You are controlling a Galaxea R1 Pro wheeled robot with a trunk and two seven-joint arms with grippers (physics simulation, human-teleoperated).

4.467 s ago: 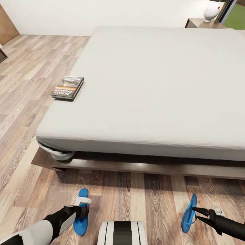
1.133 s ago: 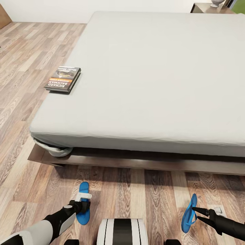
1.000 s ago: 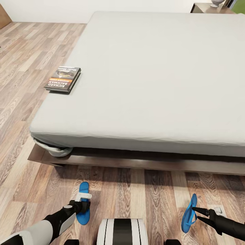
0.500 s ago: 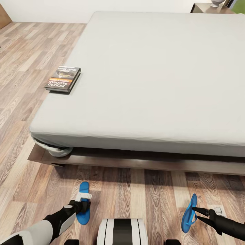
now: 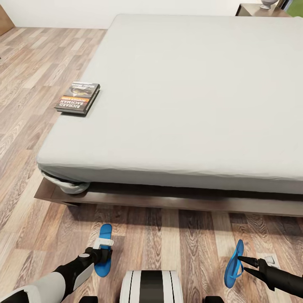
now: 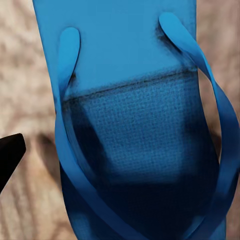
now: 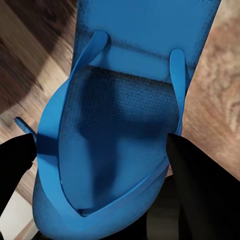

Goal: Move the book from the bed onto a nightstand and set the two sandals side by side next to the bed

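Observation:
The book (image 5: 78,98) lies near the left edge of the bed (image 5: 189,97), dark cover up. One blue sandal (image 5: 104,248) lies flat on the wood floor in front of the bed's foot. My left gripper (image 5: 100,255) hovers over it, open; in the left wrist view one black fingertip (image 6: 10,152) stands clear of the sandal's (image 6: 135,130) edge. The other sandal (image 5: 232,265) stands tilted on its edge at the lower right, with my right gripper (image 5: 241,259) shut on it. In the right wrist view its sole (image 7: 120,125) sits between both fingers (image 7: 197,185).
A nightstand (image 5: 250,10) with a white lamp base (image 5: 266,4) stands at the bed's far right corner. The dark bed frame (image 5: 168,202) juts out past the mattress. Bare plank floor (image 5: 25,105) runs along the bed's left side. My white base (image 5: 150,287) is between the sandals.
Since 4.5 s ago the whole view has shifted: the camera moved. Over the last second both arms and both sandals stay as they were.

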